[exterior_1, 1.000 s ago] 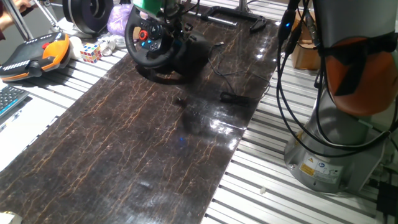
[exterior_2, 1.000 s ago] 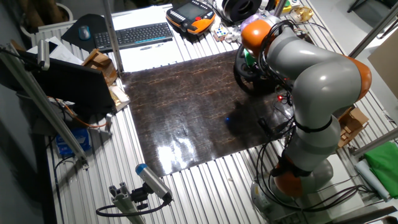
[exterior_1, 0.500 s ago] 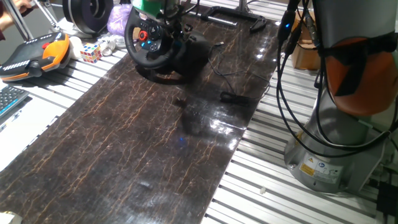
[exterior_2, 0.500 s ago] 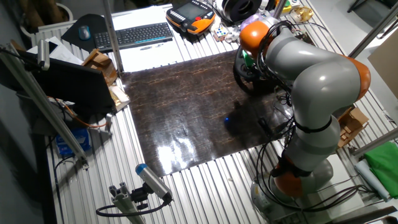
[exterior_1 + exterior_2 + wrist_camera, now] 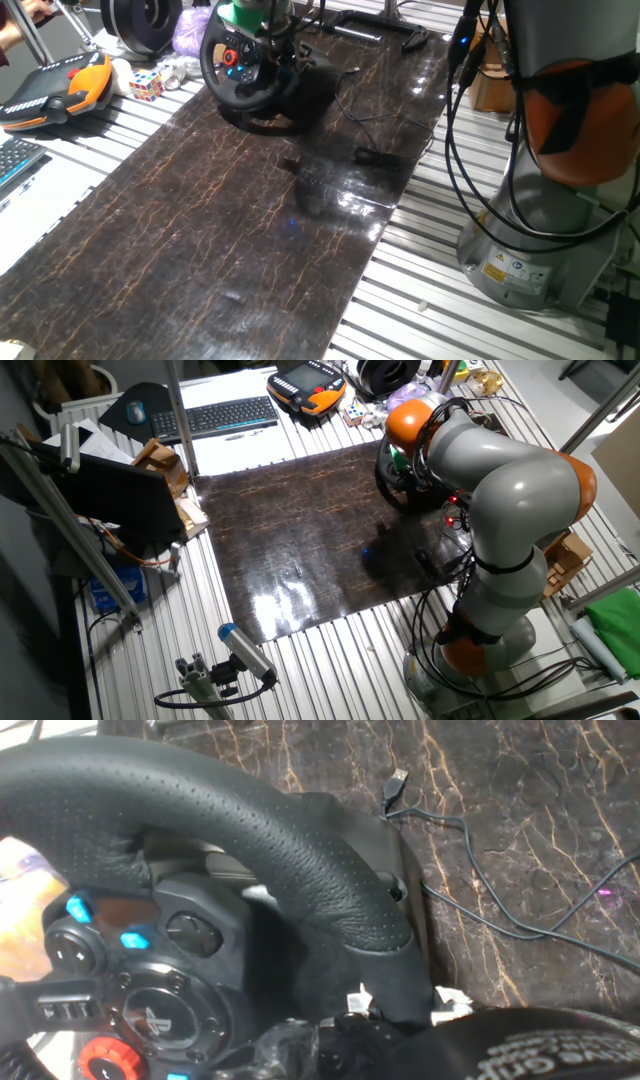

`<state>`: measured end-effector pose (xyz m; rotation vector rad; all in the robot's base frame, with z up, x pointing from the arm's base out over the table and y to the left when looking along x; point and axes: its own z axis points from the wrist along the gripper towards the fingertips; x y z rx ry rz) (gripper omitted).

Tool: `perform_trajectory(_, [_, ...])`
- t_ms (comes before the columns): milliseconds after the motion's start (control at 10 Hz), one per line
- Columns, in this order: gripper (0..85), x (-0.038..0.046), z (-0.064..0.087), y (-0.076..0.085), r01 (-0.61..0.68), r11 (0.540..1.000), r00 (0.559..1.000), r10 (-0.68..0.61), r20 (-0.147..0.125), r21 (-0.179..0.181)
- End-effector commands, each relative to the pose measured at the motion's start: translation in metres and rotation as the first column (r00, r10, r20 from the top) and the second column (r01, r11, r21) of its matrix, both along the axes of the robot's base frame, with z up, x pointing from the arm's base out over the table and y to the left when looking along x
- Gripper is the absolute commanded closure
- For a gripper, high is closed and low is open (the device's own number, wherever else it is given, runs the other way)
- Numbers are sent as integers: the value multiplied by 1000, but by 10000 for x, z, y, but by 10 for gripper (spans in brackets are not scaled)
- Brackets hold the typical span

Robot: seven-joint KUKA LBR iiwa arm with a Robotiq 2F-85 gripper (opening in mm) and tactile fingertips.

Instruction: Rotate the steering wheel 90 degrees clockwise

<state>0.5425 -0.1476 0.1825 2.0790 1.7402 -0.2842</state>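
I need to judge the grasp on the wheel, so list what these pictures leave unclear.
- Gripper fingers: in one fixed view, too small and dark against the steering wheel to tell jaw state.
- The other fixed view: the arm's elbow covers most of the wheel.
- Hand view: fingertips unclear at the bottom edge; the wheel rim is cut off at left.

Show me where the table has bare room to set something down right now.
The dark mat lies bare from the steering wheel toward the camera, apart from a small black item near its arm-side edge. The far end is crowded: wheel, gripper, Rubik's cube, orange pendant.
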Motion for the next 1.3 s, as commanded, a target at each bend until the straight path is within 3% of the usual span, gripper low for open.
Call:
perform_trajectory(0, [843, 4, 3, 7, 8, 1000, 1000, -8, 12, 1])
perform_trajectory(100, [783, 5, 4, 10, 9, 1000, 1000, -9, 20, 1])
perform_trajectory(600, [10, 4, 29, 6, 19, 1000, 999, -19, 30, -6])
perform_trajectory(1000, [0, 5, 48, 10, 10, 1000, 1000, -10, 29, -9])
perform_trajectory(1200, [0, 5, 140, -1, 2, 1000, 1000, -2, 20, -1])
